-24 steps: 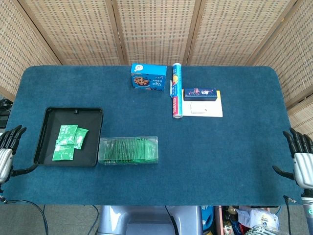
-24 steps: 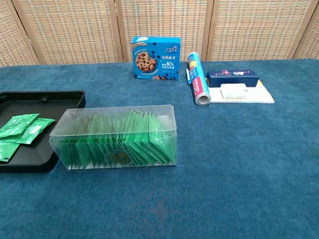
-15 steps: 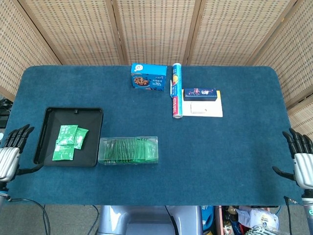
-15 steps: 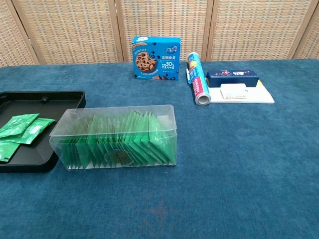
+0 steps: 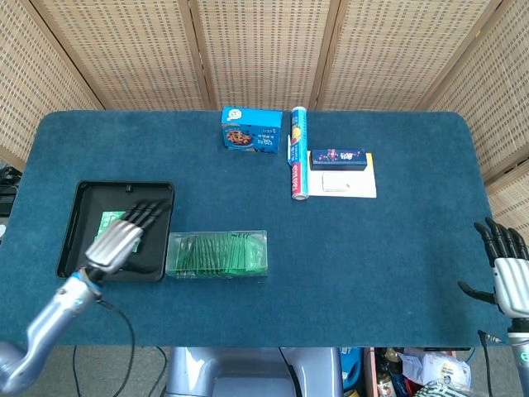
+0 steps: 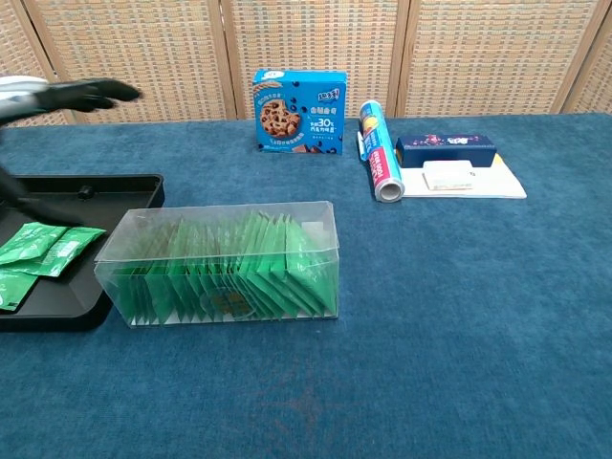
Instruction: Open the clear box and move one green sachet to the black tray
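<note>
The clear box (image 5: 217, 254) (image 6: 225, 264) lies on the blue table, packed with several upright green sachets (image 6: 239, 273). To its left sits the black tray (image 5: 80, 263) (image 6: 115, 184) with a few green sachets (image 6: 43, 244) in it. My left hand (image 5: 124, 236) (image 6: 67, 96) hovers open above the tray, fingers spread and pointing toward the box, holding nothing. My right hand (image 5: 508, 269) stays open at the table's right front edge, far from the box.
At the back stand a blue cookie box (image 5: 250, 131) (image 6: 298, 112), a foil roll (image 5: 298, 153) (image 6: 380, 153) and a dark blue box (image 5: 337, 157) on a white card (image 5: 343, 184). A wicker screen lines the far side.
My left hand has swung from the table's left edge to over the black tray, and now shows in the chest view. The right hand, box and sachets have not moved.
</note>
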Robot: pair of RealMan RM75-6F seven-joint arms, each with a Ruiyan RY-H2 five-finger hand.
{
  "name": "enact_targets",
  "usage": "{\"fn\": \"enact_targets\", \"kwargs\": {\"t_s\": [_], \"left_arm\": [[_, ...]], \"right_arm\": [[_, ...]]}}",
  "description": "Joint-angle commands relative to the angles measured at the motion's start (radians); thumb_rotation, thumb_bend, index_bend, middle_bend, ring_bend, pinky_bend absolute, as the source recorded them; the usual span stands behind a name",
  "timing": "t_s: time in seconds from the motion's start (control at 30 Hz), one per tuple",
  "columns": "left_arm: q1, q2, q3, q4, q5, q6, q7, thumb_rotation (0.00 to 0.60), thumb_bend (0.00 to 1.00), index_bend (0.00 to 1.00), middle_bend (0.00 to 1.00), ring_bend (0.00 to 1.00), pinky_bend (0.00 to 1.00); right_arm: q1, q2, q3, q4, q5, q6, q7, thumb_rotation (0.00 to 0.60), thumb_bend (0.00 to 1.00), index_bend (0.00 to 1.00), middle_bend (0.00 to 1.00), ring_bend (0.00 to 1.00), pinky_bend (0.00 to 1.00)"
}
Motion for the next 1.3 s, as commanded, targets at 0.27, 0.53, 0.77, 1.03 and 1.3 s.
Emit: {"fn": "enact_targets", "kwargs": {"t_s": [0.27,0.53,0.77,1.03,1.3], "left_arm": [[-0.118,-0.143,-0.052,0.059,0.011,-0.119,0.065,0.600,0.06,0.00,0.00,0.00,0.00],[-0.161,-0.222,-0.063,0.110,-0.037,-0.181,0.111,0.600,0.06,0.00,0.00,0.00,0.00],[-0.176,-0.253,-0.067,0.141,-0.064,-0.199,0.130,0.600,0.06,0.00,0.00,0.00,0.00],[-0.179,-0.264,-0.058,0.148,-0.085,-0.208,0.137,0.600,0.11,0.00,0.00,0.00,0.00],[-0.183,-0.248,-0.053,0.142,-0.111,-0.227,0.130,0.600,0.31,0.00,0.00,0.00,0.00]], "right_arm": [[0.007,-0.008,0.006,0.027,0.038,-0.042,0.011,0.600,0.00,0.00,0.00,0.00,0.00],[0.010,-0.009,0.010,0.042,0.053,-0.058,0.024,0.600,0.00,0.00,0.00,0.00,0.00],[0.011,-0.009,0.012,0.053,0.062,-0.069,0.036,0.600,0.00,0.00,0.00,0.00,0.00],[0.014,-0.010,0.011,0.056,0.062,-0.081,0.043,0.600,0.00,0.00,0.00,0.00,0.00],[0.015,-0.008,0.011,0.054,0.063,-0.087,0.045,0.600,0.00,0.00,0.00,0.00,0.00]]}}
